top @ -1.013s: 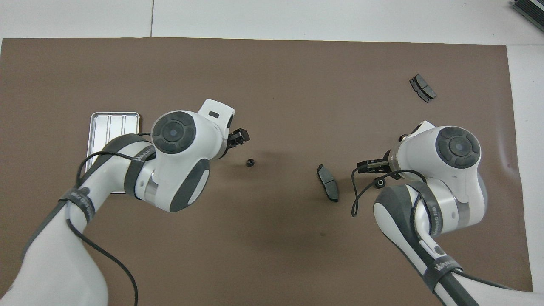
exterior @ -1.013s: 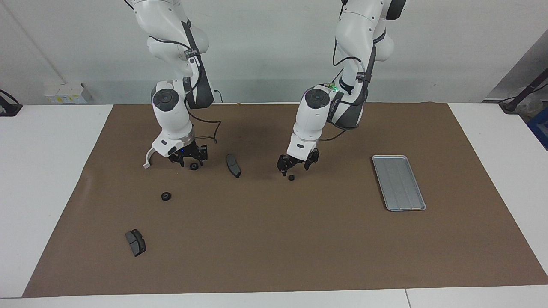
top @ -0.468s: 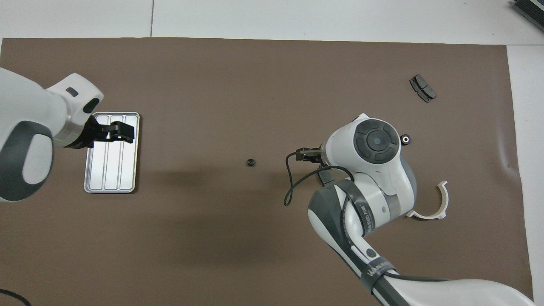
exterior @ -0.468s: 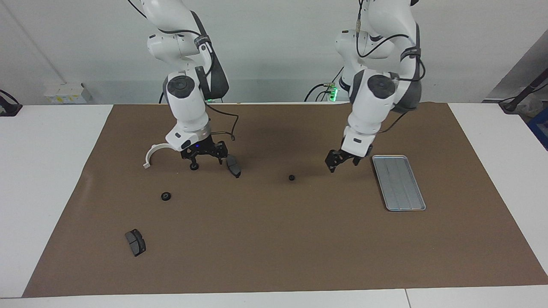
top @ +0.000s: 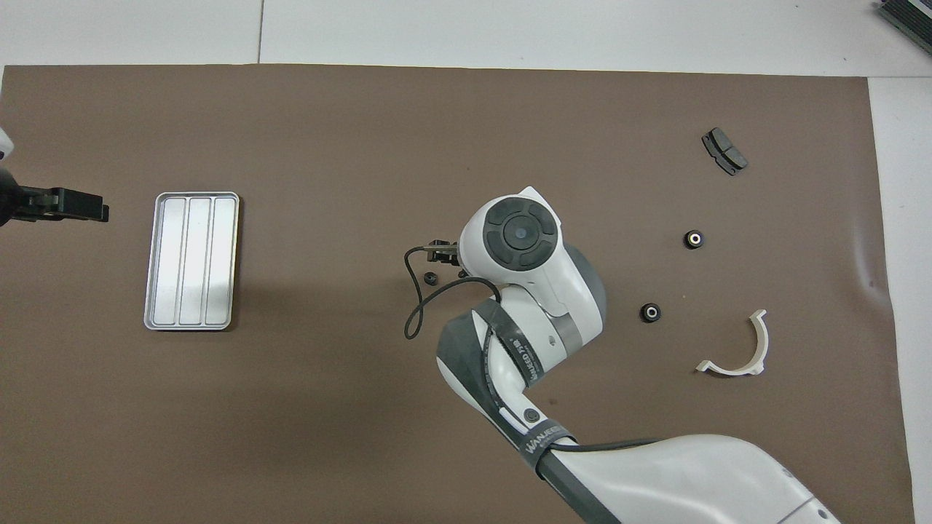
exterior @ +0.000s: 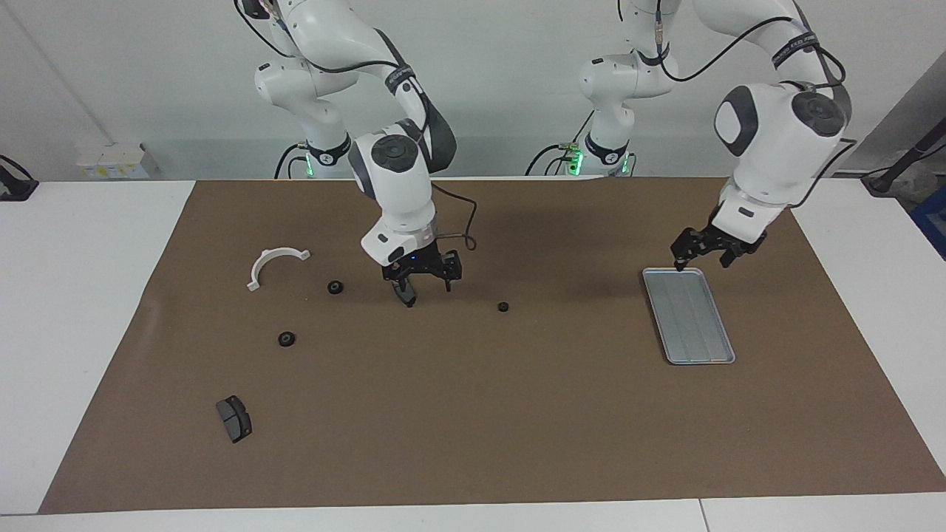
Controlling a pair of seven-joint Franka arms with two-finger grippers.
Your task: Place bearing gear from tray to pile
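Note:
The silver tray (exterior: 689,316) lies empty toward the left arm's end of the table; it also shows in the overhead view (top: 192,260). Three black bearing gears lie on the brown mat: one mid-table (exterior: 503,307) (top: 429,277), two (exterior: 335,287) (exterior: 287,339) by the white half-ring bracket (exterior: 273,262). My right gripper (exterior: 421,275) hangs open and empty above the table by the mid-table gear, past a dark brake pad (exterior: 406,295). My left gripper (exterior: 704,253) is open and empty, raised by the tray's end that is farther from the robots.
A second brake pad (exterior: 234,418) lies alone, farther from the robots, at the right arm's end of the mat. In the overhead view the right arm (top: 520,291) hides the first brake pad. White table borders the mat (exterior: 473,414).
My right gripper has left the gear beside the bracket and swung toward mid-table past the brake pad. My left gripper has left the mid-table gear and drawn back past the tray.

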